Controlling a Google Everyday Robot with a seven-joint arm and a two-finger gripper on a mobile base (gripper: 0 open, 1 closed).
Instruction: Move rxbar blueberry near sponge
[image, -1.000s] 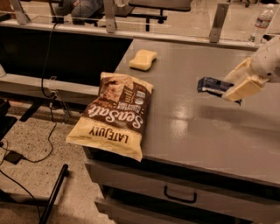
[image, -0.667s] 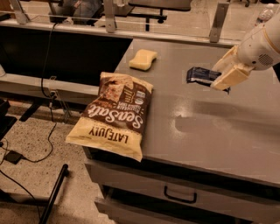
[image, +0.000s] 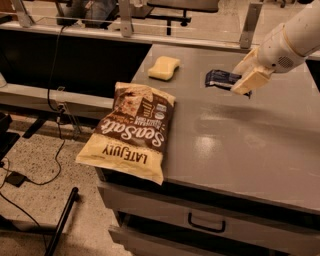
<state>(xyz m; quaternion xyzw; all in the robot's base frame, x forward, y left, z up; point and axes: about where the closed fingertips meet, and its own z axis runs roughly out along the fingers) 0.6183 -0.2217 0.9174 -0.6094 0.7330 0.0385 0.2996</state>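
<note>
the gripper (image: 243, 83) is seen at the upper right, over the far part of the grey table (image: 250, 150), its cream fingers clamped on the right end of the rxbar blueberry (image: 219, 78). a large brown-and-cream chip bag (image: 131, 131) is laid on the table's left edge, overhanging it. the pale yellow sponge (image: 164, 67) is set near the far left corner, left of the bar and apart from it.

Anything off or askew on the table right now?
The Sea Salt chip bag lies angled, its lower end hanging over the table at the front-left corner. Nothing else stands out: the gripper holds the rxbar blueberry to the right of the sponge, apart from it.
</note>
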